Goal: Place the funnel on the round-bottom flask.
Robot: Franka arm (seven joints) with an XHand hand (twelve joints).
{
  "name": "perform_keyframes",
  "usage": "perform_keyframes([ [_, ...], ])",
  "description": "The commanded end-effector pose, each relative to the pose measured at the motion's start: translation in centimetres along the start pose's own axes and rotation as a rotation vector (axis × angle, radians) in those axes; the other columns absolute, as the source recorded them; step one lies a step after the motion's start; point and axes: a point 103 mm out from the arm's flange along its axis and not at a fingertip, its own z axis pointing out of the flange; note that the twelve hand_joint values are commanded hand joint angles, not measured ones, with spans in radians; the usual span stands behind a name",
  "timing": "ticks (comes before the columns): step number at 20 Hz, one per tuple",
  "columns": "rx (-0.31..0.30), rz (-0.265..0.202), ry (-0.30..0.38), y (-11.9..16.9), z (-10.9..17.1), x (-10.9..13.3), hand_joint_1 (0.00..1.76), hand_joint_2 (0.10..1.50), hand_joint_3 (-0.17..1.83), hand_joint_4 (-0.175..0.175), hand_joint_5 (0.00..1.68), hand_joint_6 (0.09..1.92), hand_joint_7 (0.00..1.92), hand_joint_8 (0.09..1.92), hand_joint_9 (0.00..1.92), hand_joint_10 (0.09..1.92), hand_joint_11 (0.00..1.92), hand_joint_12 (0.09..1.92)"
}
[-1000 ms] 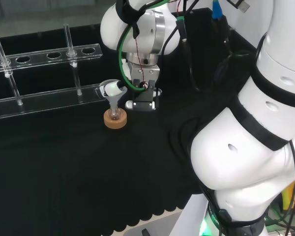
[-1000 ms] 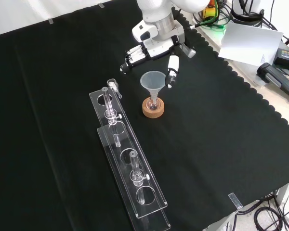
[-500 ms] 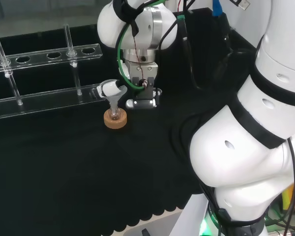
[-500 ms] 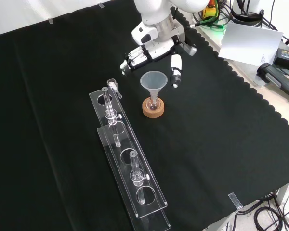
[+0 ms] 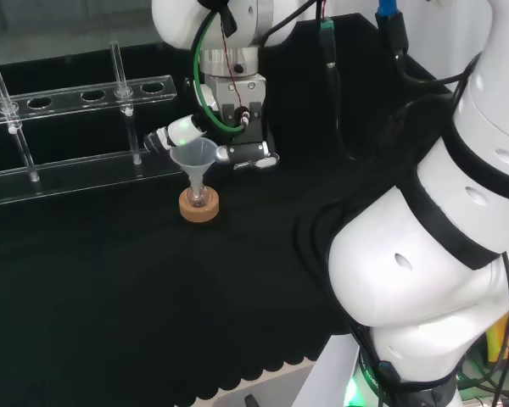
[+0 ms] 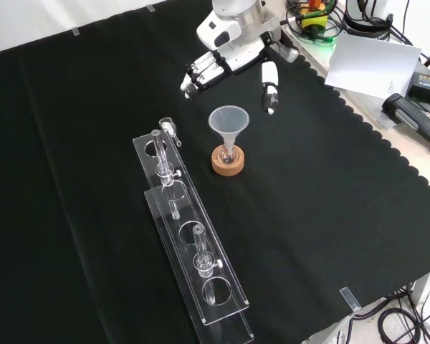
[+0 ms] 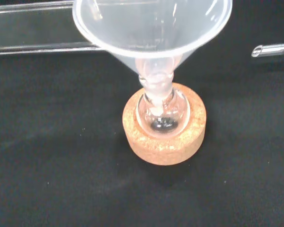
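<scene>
A clear funnel (image 6: 228,122) stands with its stem in the neck of a small round-bottom flask (image 6: 228,156), which sits in a cork ring (image 6: 228,163). The wrist view has the funnel (image 7: 154,28) over the flask (image 7: 162,111) in the cork ring (image 7: 164,139). My hand (image 6: 229,59) hovers beyond the funnel in the front view, fingers spread and straight, touching nothing. The head view puts the funnel (image 5: 195,158) just in front of the hand (image 5: 191,131), above the cork ring (image 5: 198,205).
A clear plastic test-tube rack (image 6: 190,236) with a few glass tubes lies left of the flask in the front view. It stands behind the flask in the head view (image 5: 76,127). Cables and papers lie off the cloth's right edge.
The hand has let go of the funnel, opened and risen away from it. The funnel stays seated in the flask.
</scene>
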Motion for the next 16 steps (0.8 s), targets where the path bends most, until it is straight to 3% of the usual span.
perform_keyframes([
  [1,-0.008,0.011,-0.016,-0.18,-0.29,0.46,0.26,0.55,0.00,-0.053,0.00,0.09,0.04,0.09,0.00,0.29,0.00,0.58],
  [12,0.025,-0.007,-0.006,0.12,-0.02,-0.18,0.24,0.56,0.00,-0.056,0.00,0.09,0.07,0.09,0.00,0.35,0.00,0.61],
  [16,0.015,0.007,-0.022,0.19,-0.13,-0.25,0.19,0.53,-0.01,-0.056,0.00,0.09,0.06,0.09,0.00,0.35,0.00,0.62],
])
